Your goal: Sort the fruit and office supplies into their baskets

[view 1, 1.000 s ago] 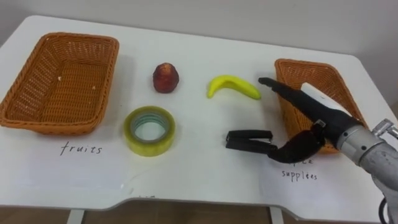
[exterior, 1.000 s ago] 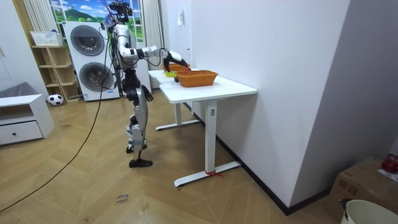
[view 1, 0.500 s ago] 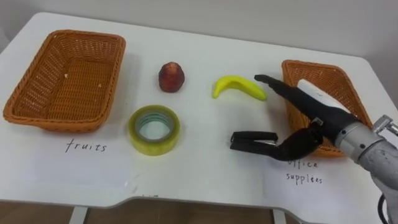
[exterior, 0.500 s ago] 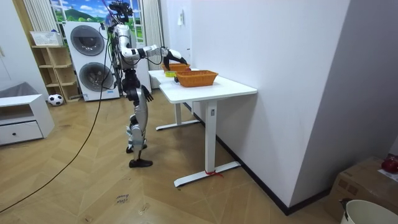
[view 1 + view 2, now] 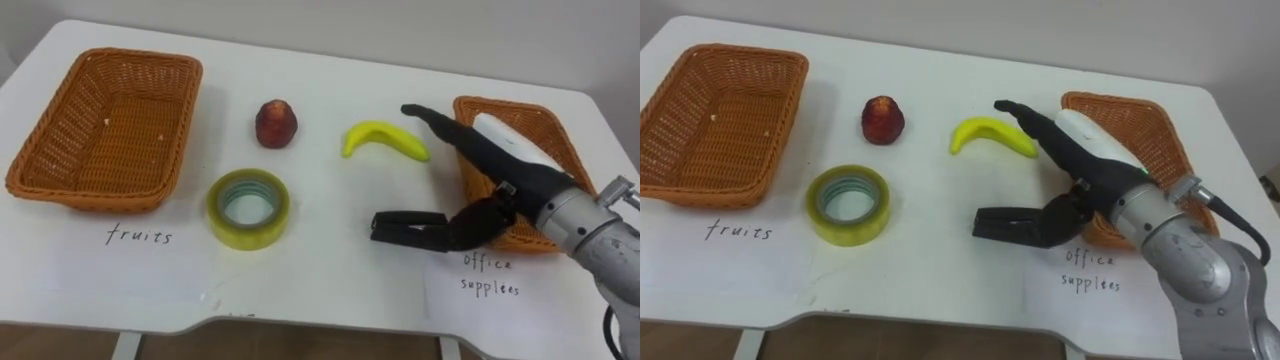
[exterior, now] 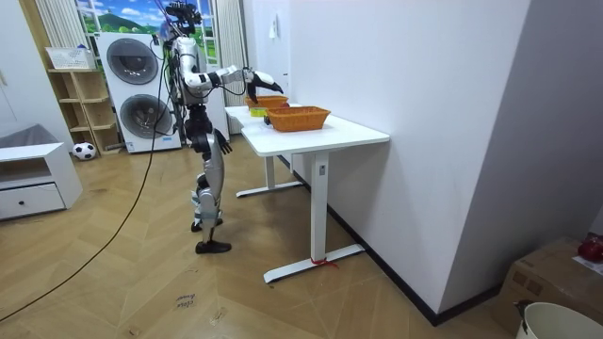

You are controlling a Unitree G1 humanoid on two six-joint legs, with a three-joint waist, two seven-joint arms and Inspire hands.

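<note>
Wht table (image 6: 350, 135) w/ baskets (image 6: 298, 117) by wall (image 6: 424, 94); washers (image 6: 132, 61) behind robot; wood floor (image 6: 141, 282).

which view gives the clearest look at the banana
The left eye view: the banana shows whole there, clear of the right hand. In the right eye view the hand's fingers crowd the banana's right end. In the room view it is too small to make out.

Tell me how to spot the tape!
On the white table, look just right of the left basket, toward the near edge. There lies the tape, in front of the red fruit. It is the only yellow ring with a hole; the banana is yellow too, but curved.
</note>
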